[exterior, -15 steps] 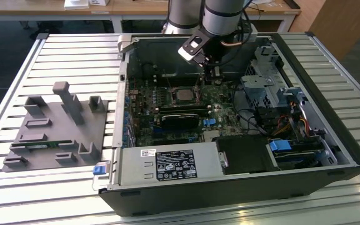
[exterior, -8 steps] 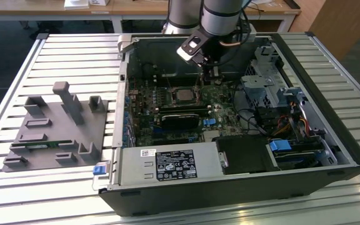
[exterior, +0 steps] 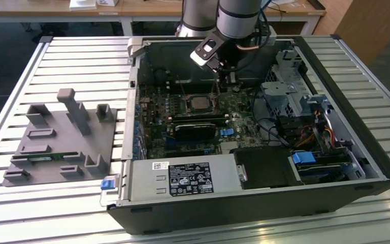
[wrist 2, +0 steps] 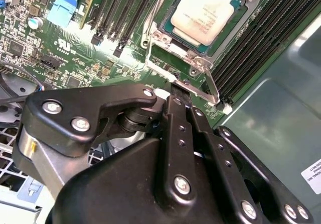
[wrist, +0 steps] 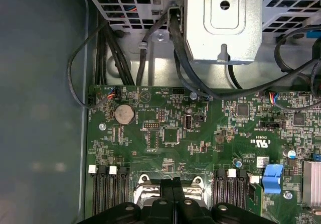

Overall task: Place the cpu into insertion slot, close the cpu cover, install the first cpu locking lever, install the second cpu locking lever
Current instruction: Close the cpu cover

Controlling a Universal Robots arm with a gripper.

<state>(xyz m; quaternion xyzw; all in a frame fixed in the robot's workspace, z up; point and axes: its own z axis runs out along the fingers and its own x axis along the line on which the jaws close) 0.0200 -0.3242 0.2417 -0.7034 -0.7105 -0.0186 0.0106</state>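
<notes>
My arm comes down from above into the open computer case [exterior: 249, 208], wrist bent so that my gripper [exterior: 227, 81] hangs just beside the insertion slot [exterior: 184, 103], low over the green motherboard [wrist: 165, 133]. My two black fingers [wrist 2: 176, 133] are pressed together, flat bar against flat bar, with nothing between them. In the second wrist view their tips [wrist 2: 179, 89] meet a thin silver wire lever [wrist 2: 159, 71] that runs along the slot's edge; I cannot tell whether they press on it. The cpu [wrist 2: 208, 10] sits in the slot, a flat square with a dull pale metal top. The cpu cover [wrist 2: 180, 44], a thin bright metal frame, lies down around it. Long black memory slots [wrist 2: 125, 13] flank the insertion slot.
</notes>
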